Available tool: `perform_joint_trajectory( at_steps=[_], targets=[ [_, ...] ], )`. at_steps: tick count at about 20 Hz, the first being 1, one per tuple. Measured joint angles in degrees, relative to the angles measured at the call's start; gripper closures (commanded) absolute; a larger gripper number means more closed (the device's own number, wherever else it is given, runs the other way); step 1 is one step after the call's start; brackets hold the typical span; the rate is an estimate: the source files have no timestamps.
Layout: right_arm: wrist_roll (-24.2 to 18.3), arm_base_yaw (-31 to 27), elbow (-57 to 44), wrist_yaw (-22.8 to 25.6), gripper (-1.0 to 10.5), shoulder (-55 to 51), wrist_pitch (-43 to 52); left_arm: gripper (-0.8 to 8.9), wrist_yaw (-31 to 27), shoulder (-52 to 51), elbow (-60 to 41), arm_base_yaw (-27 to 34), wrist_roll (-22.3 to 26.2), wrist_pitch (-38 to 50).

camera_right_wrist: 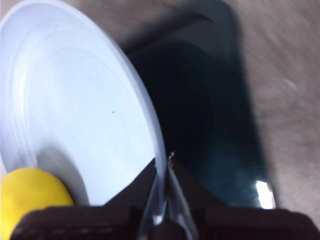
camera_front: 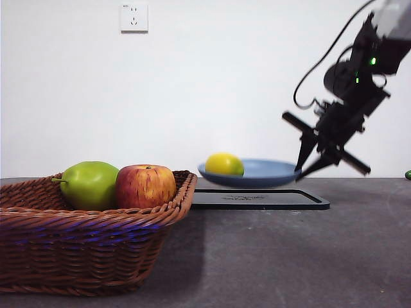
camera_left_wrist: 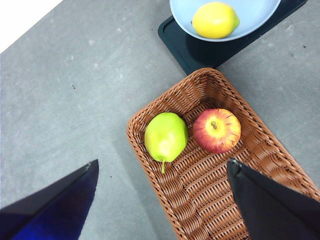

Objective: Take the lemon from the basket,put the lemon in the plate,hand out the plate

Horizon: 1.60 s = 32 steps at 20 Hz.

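Observation:
The yellow lemon (camera_front: 224, 164) lies in the blue-grey plate (camera_front: 270, 172). My right gripper (camera_front: 300, 172) is shut on the plate's right rim and holds the plate a little above the black tray (camera_front: 260, 199). The right wrist view shows the jaws pinching the rim (camera_right_wrist: 161, 170), with the lemon (camera_right_wrist: 30, 200) in the plate (camera_right_wrist: 75, 100). The wicker basket (camera_front: 77, 250) stands at the front left. My left gripper (camera_left_wrist: 162, 200) is open, high above the basket (camera_left_wrist: 260, 145). From there I see the lemon (camera_left_wrist: 215, 20) in the plate (camera_left_wrist: 260, 15).
A green stemmed fruit (camera_front: 90, 185) and a red-yellow apple (camera_front: 146, 186) lie in the basket; both show in the left wrist view, the green fruit (camera_left_wrist: 166, 136) and the apple (camera_left_wrist: 217, 130). A wall socket (camera_front: 133, 17) is on the back wall.

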Motion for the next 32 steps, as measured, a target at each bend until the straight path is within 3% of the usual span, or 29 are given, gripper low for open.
perform_joint_trajectory(
  at_steps=[6, 11, 17, 21, 23, 26, 28, 32],
  targets=[
    [0.1, -0.4, 0.0, 3.1, 9.0, 1.9, 0.5, 3.7, -0.9, 0.0, 0.0, 0.0, -0.3, 0.5],
    [-0.7, -0.4, 0.0, 3.1, 6.3, 1.8, 1.1, 3.7, -3.1, 0.0, 0.0, 0.0, -0.3, 0.7],
    [-2.7, -0.9, 0.2, 3.3, 6.3, -4.5, 0.5, 3.7, -3.1, 0.0, 0.0, 0.0, 0.1, 3.5],
    [-7.5, -1.2, 0.6, 3.5, 6.4, -16.5, -4.3, 3.78, -3.1, 0.0, 0.0, 0.0, 1.9, 6.1],
    [-11.6, -1.2, 0.8, 3.5, 6.7, -23.2, -8.5, 4.84, -3.1, 0.0, 0.0, 0.0, 3.7, 8.2],
    [-17.3, -0.3, 0.8, 3.6, 8.5, -32.1, -15.2, 7.91, -3.1, 0.0, 0.0, 0.0, 8.4, 11.4],
    [-20.7, -0.2, 0.8, 3.6, 9.4, -37.4, -20.2, 8.07, -3.1, 0.0, 0.0, 0.4, 12.1, 13.1],
    [-24.7, 0.5, 0.2, 7.5, 9.4, -44.3, -24.4, 8.07, 1.1, 0.0, 0.0, 4.4, 16.7, 13.5]
  ],
)
